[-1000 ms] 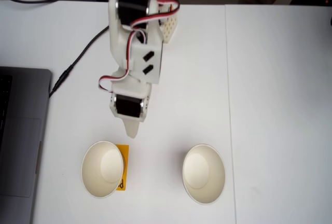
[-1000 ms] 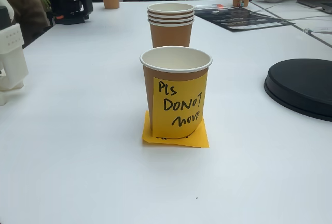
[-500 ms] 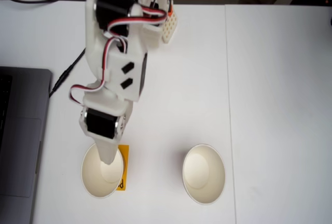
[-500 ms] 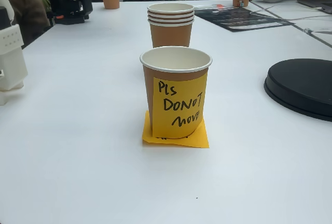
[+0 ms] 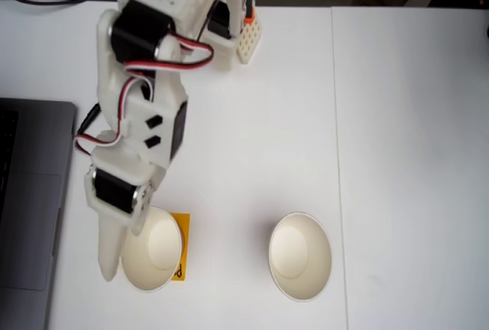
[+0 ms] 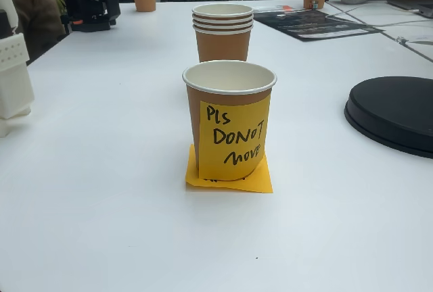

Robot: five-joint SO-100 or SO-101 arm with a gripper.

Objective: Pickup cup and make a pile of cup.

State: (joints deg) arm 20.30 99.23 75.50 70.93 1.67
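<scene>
The cup (image 5: 153, 256) stands upright at the lower left of the overhead fixed view, with a yellow strip (image 5: 180, 247) at its right side. In the side fixed view the same cup (image 6: 229, 86) has a brown wall and carries a yellow note (image 6: 233, 138) with dark handwriting. My gripper (image 5: 111, 267) points down over the cup's left rim, and its white finger (image 5: 113, 246) lies along the outside of the rim. The jaws are seen apart from above, with an open gap between them. A pile of nested cups (image 6: 222, 32) stands behind the noted cup and is seen from above as one cup (image 5: 299, 256).
A grey laptop (image 5: 27, 208) lies at the left edge, with a black cable (image 5: 114, 89) running past the arm. The arm's white base (image 6: 13, 69) is at the left of the side view. A black round lid (image 6: 396, 113), more cups and papers sit further off.
The arm has swung left and forward in the overhead view. The gripper tip went from short of the cup, to over its inside, to its left rim. The cups stayed still.
</scene>
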